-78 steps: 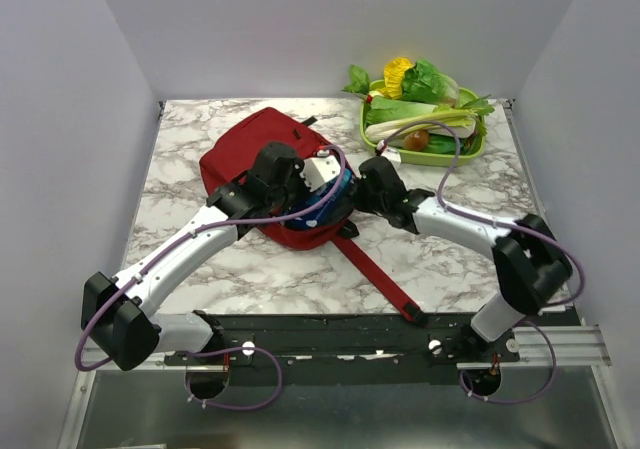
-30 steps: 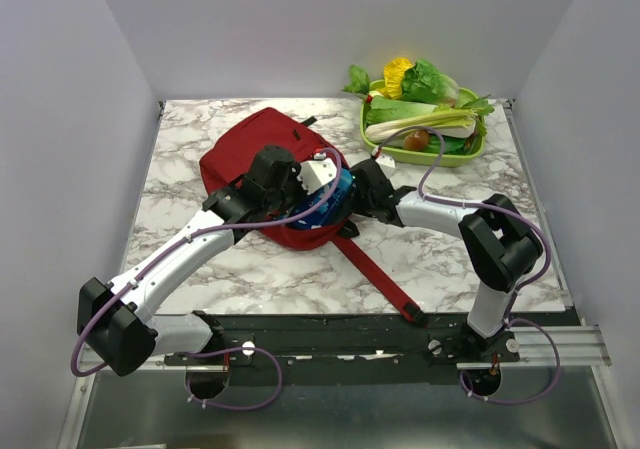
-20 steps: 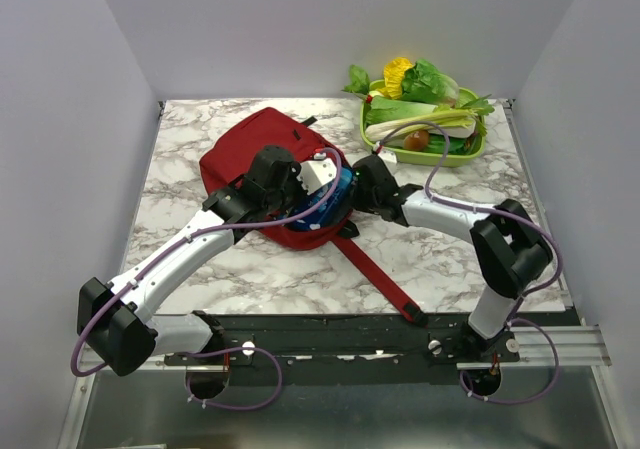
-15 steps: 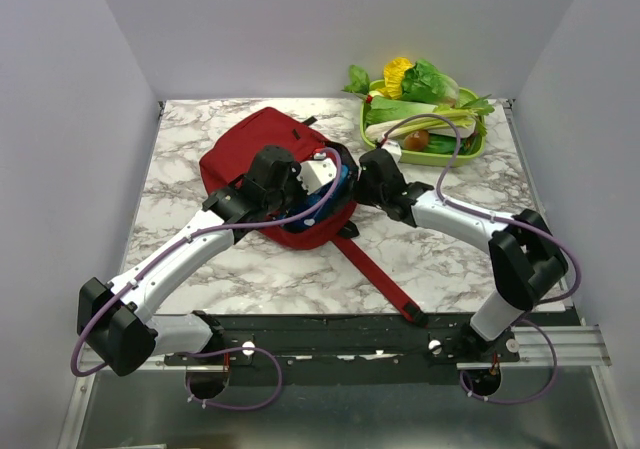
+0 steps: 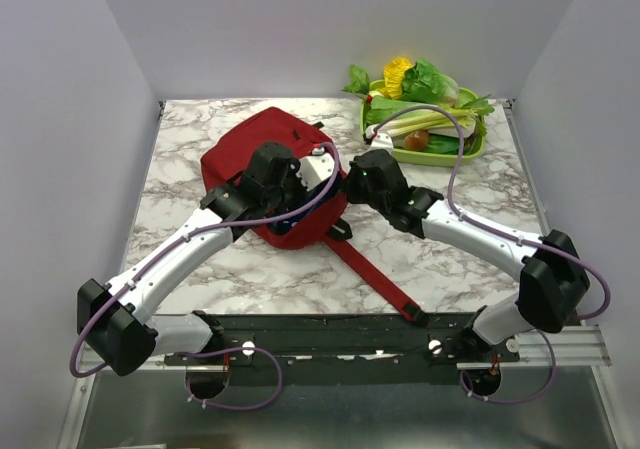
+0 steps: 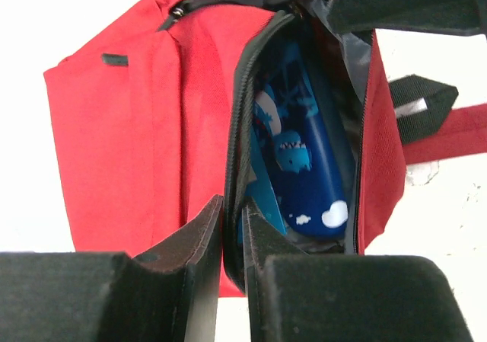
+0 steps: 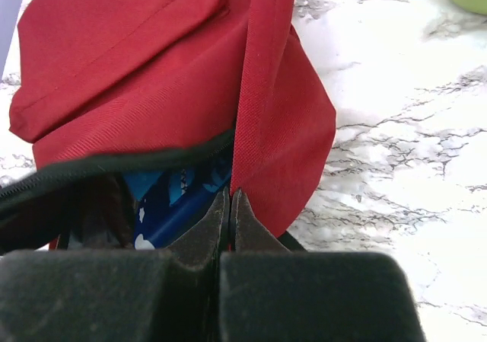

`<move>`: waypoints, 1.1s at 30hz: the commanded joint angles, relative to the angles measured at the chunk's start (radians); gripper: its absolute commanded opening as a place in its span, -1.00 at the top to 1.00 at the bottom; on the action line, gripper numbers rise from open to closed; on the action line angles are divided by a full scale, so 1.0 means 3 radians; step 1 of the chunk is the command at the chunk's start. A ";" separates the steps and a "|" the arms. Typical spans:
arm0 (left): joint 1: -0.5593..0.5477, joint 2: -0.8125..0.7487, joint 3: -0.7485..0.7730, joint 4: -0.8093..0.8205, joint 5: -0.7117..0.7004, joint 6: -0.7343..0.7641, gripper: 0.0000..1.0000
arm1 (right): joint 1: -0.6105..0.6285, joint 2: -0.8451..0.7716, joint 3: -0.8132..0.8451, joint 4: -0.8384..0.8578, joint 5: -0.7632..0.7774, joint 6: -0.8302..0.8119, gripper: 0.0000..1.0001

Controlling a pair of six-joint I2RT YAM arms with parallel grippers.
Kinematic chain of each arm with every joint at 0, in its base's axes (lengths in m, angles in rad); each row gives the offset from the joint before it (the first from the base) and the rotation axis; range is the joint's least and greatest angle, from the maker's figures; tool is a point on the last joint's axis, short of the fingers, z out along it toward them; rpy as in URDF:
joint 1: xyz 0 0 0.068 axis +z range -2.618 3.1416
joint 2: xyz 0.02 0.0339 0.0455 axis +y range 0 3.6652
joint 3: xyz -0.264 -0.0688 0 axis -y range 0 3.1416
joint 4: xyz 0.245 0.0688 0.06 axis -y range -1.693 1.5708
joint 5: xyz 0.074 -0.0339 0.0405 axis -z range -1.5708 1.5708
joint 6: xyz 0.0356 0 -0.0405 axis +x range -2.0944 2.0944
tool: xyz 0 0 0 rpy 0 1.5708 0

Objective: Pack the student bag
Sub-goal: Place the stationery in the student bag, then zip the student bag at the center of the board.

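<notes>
The dark red student bag point(image 5: 240, 154) lies on the marble table, its mouth held open between my two grippers. My left gripper point(image 6: 232, 209) is shut on the bag's black zip edge point(image 6: 237, 129). My right gripper point(image 7: 230, 195) is shut on the opposite red edge of the opening point(image 7: 255, 113) and holds it up. Inside the bag lies a blue patterned pencil case point(image 6: 304, 167), which also shows in the right wrist view point(image 7: 171, 201). In the top view the grippers meet over the bag's opening, left point(image 5: 300, 184) and right point(image 5: 350, 184).
A red strap point(image 5: 375, 279) with a black end runs from the bag toward the table's near edge. A green tray point(image 5: 470, 151) of toy vegetables stands at the back right. Walls close in the table on three sides.
My right gripper has lifted and pulled the bag's right edge up and back. The bag has bunched up over the pencil case, which now barely shows from above. The left arm held still.
</notes>
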 commanded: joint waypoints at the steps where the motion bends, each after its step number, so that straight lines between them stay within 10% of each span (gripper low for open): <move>1: 0.0013 -0.0006 0.0196 -0.0066 0.0086 -0.0124 0.52 | 0.0010 -0.0147 0.0023 0.0076 0.0134 -0.0083 0.99; 10: 0.0008 0.0000 0.0251 -0.0224 0.0255 -0.0201 0.07 | 0.0010 -0.0003 -0.0325 -0.0093 0.0200 0.0127 0.76; 13: 0.0008 -0.0011 0.0425 -0.0408 0.0429 -0.0272 -0.18 | 0.0010 -0.0085 -0.0325 -0.0180 0.0277 0.0076 0.12; 14: 0.0008 -0.0006 0.0476 -0.0469 0.0465 -0.0288 -0.28 | 0.0010 -0.0131 -0.0315 -0.0210 0.0297 0.0020 -0.71; 15: 0.0008 -0.0006 0.0522 -0.0591 0.0521 -0.0293 -0.56 | 0.0010 -0.0232 -0.0300 -0.0221 0.0308 -0.0031 -1.00; 19: 0.0222 -0.0102 0.0707 -0.0802 0.0959 -0.0298 -0.97 | 0.0056 -0.0499 -0.0223 -0.0344 0.0272 -0.0302 -1.00; 33: 0.2630 0.0076 0.0482 -0.0853 0.2244 -0.0165 -0.97 | 0.0890 -0.0091 0.0727 -0.0477 -0.0990 -0.2331 -0.99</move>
